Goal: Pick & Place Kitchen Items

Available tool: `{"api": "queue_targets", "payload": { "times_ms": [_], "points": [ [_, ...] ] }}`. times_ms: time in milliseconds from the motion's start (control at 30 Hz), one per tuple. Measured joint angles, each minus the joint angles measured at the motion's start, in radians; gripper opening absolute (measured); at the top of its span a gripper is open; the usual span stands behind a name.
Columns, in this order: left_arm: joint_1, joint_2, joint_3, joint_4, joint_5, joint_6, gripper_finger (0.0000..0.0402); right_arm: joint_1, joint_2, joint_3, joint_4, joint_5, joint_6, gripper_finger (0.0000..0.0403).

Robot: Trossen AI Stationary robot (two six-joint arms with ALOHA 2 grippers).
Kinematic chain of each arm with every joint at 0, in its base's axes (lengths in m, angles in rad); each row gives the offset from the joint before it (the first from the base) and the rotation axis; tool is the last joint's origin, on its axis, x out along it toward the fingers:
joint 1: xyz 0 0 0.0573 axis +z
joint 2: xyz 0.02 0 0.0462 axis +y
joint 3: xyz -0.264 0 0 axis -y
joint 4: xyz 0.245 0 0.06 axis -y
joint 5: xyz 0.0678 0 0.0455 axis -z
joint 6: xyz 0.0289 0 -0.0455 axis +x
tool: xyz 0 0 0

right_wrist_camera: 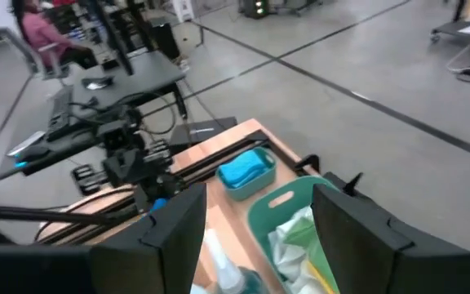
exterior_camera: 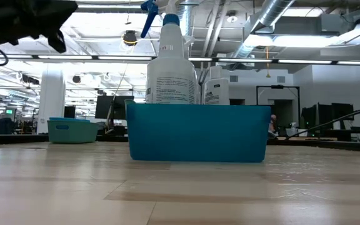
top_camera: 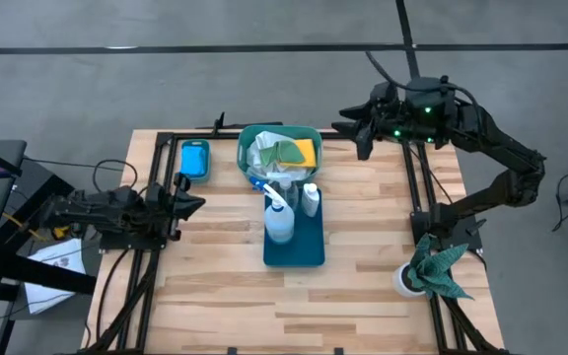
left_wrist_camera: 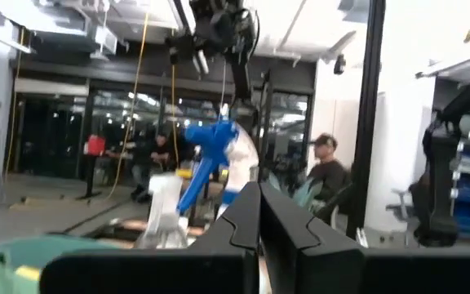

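Observation:
A green basket [top_camera: 245, 148] at the table's far middle holds white, light-green [top_camera: 289, 150] and yellow [top_camera: 307, 151] cloths. A blue tray [top_camera: 309, 247] in front of it holds a clear spray bottle with a blue trigger [top_camera: 277, 219] and two small bottles [top_camera: 311, 197]. A blue sponge [top_camera: 194, 158] lies in a small blue bin at the far left. My left gripper [top_camera: 197, 204] is shut and empty, left of the tray, and points at the spray bottle [left_wrist_camera: 210, 155]. My right gripper [top_camera: 346, 128] is open and empty, raised just right of the basket [right_wrist_camera: 272, 204].
A dark green plant stands in a white pot at the table's right edge. Black frame rails [top_camera: 156, 177] run along the table's left, right and far sides. Bare wood [top_camera: 225, 306] lies in front of the tray. People show in the room behind.

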Motion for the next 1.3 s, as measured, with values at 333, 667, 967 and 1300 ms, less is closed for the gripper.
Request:
{"api": "queue_targets", "payload": {
  "times_ms": [333,667,967,1300],
  "points": [
    [0.057,-0.067,0.000,-0.279,0.128,0.009,0.0000,0.095,0.008,-0.001,0.036,0.076,0.038,0.0214],
    [0.148,-0.074,0.000,-0.362,0.126,0.055,0.0005,0.175,0.007,-0.001,0.037,0.163,0.146,0.0214],
    [0.160,-0.074,0.000,-0.264,0.215,0.054,0.0003,0.259,0.007,-0.001,0.063,0.288,0.148,0.0214],
    [0.160,-0.050,0.000,-0.265,0.216,-0.036,0.0008,0.302,0.010,-0.001,0.059,0.358,0.115,0.0214]
  ]
}}
